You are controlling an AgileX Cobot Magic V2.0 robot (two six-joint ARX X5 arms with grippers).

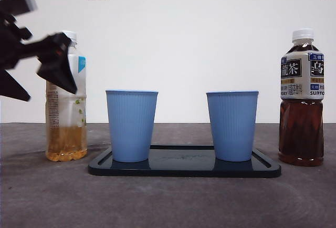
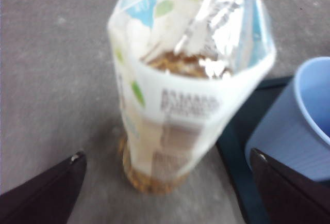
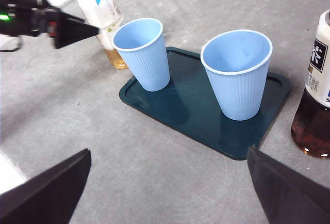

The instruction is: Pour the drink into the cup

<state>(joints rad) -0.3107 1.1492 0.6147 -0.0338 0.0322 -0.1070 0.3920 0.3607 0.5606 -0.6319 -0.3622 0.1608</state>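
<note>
left pincer (image 1: 55,62) at the far left of the counter (image 1: 168,201), up at the shoulder of the pale tea bottle (image 1: 66,102); its jaws stand apart, both short of the bottle, no contact visible. the bottle stands upright on the counter, white cap on, amber drink filling only its lower part, just beside the left end of the dark tray (image 1: 184,167). the tray lies in the middle of the counter. left blue cup (image 1: 131,125) stands upright at the tray's left end, nearest the pale bottle. right blue cup (image 1: 232,125) stands upright at the tray's right end, well apart from the first; both look empty in the right wrist view. dark tea bottle (image 1: 302,99) stands upright on the counter just beyond the tray's right end, white cap on, untouched. right pincer (image 3: 167,193) hangs above the counter's near side, jaws wide apart, holding nothing.
</note>
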